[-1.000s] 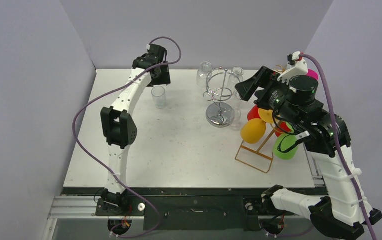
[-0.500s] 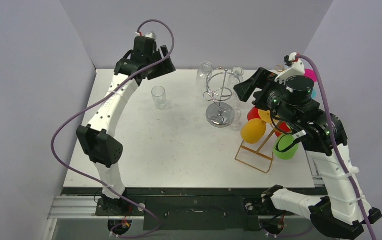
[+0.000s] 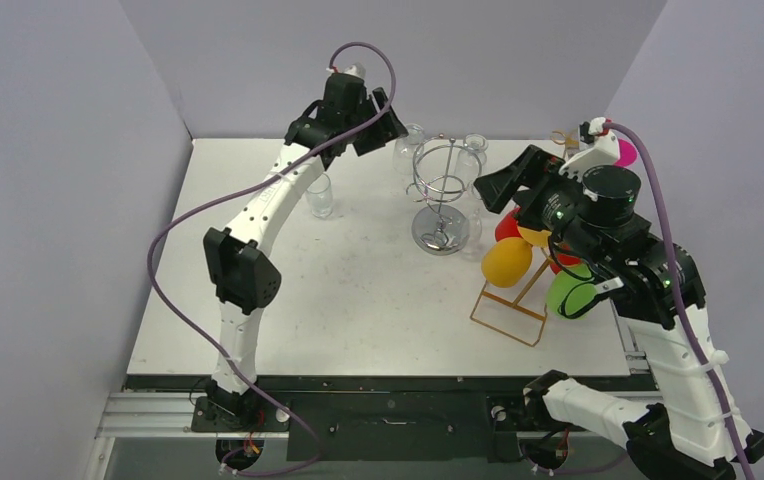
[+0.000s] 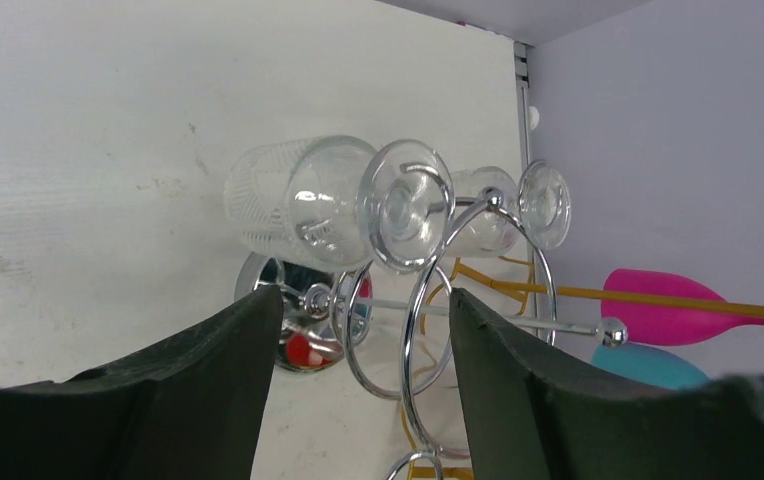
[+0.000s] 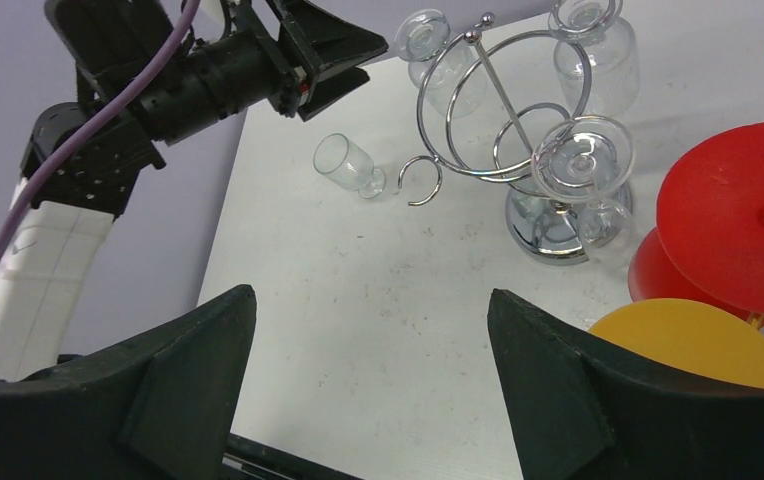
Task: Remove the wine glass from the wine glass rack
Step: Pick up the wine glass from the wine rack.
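The chrome wire wine glass rack (image 3: 441, 188) stands at the back middle of the table. Clear wine glasses hang upside down from it, at the back left (image 3: 409, 148), the back right (image 3: 474, 150) and the front right (image 5: 583, 165). My left gripper (image 3: 383, 125) hovers open just left of the rack, level with its top. In the left wrist view the nearest wine glass (image 4: 303, 200) lies just beyond the open left gripper (image 4: 363, 295), foot towards me. My right gripper (image 3: 498, 180) stands open to the right of the rack, and the right wrist view shows nothing in that gripper (image 5: 370, 295).
A separate clear glass (image 3: 319, 194) stands on the table left of the rack. A gold wire stand (image 3: 506, 312) holds yellow (image 3: 506, 262), red (image 5: 733, 215), green (image 3: 572, 294) and pink (image 3: 623, 150) plastic glasses under my right arm. Grey walls close in on the back and both sides.
My left arm has lifted away from the clear glass on the table and swung right, up to the rack's left side. The right arm has hardly shifted.
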Robot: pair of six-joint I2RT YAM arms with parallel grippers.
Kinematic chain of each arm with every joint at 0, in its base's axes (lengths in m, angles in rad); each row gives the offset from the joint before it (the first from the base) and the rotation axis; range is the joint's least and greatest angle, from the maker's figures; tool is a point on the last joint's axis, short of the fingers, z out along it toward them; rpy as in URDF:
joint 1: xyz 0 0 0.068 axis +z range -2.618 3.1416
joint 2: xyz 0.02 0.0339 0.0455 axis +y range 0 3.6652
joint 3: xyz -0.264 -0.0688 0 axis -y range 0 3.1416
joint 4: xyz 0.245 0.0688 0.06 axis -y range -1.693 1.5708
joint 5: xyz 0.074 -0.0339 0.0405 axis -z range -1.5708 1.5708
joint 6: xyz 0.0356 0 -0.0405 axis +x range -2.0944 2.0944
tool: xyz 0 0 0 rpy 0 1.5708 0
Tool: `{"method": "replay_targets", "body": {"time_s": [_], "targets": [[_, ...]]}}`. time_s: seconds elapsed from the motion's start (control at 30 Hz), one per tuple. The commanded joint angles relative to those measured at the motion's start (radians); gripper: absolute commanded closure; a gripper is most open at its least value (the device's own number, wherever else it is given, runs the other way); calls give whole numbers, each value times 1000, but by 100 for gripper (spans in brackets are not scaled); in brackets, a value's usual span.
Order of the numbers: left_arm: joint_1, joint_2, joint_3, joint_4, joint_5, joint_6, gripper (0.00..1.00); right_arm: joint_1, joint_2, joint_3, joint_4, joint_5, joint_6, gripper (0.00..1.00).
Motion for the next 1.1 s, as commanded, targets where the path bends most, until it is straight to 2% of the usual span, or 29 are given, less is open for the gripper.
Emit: {"method": "replay_targets", "body": {"time_s": [0.0,0.37,1.07], "targets": [[0,65,142,37,35,-31,42,3,-33,-6,22,29,2,19],[0,124,131,136,98,-45,53,3,-56,-11,9,34,6,19],[15,177,144,171,126,-70,64,3,-77,-27,1,44,7,20]]}}
